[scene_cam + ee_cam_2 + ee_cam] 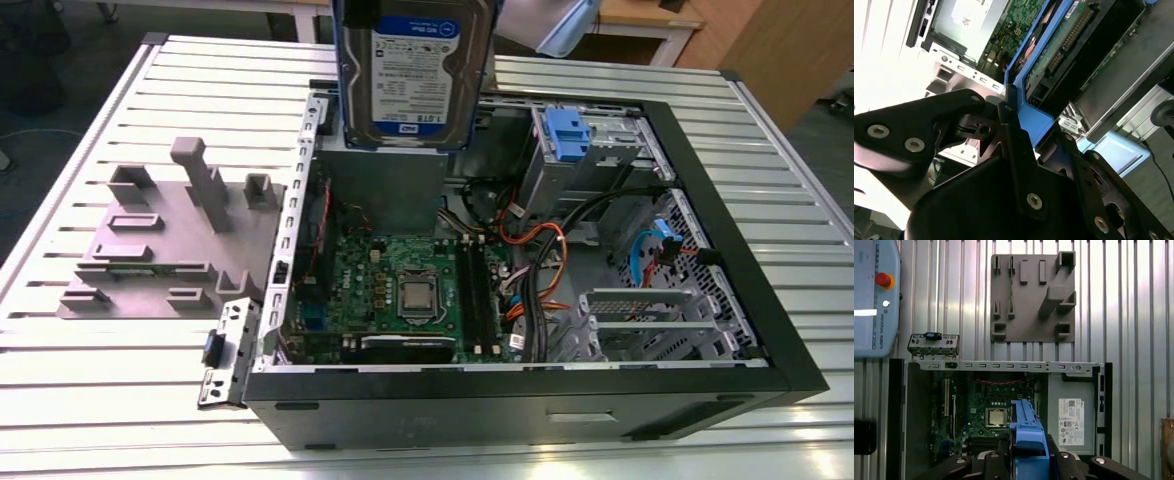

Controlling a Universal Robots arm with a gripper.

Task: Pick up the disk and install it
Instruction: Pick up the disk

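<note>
Silver-metal, blue-framed rectangular disk (pixel 411 70) stands long-axis vertical at the exterior view's upper centre, over the open black computer case (pixel 534 400), and we see our black gripper (pixel 1031 117) clamped on it.

I see a ribbed metal table (pixel 107 400) under everything, its slats running across the exterior view. An open computer case (pixel 534 415) lies on it and takes up the middle and the exterior view's right. Inside is a green circuit board (pixel 387 270) with a square silver chip (pixel 418 297) near its centre. Orange cables (pixel 541 250) loop just beside the board, toward the exterior view's right. A small blue latch (pixel 566 135) sits on the metal cage in the upper right. A grey plate (pixel 147 250) with upright blocks lies on the table at the exterior view's left, just beside the case. In the first wrist view, a grey box (pixel 1071 412) with a white sticker sits inside the case, and a pale panel (pixel 874 300) with a red button (pixel 883 280) rests on the table.
</note>
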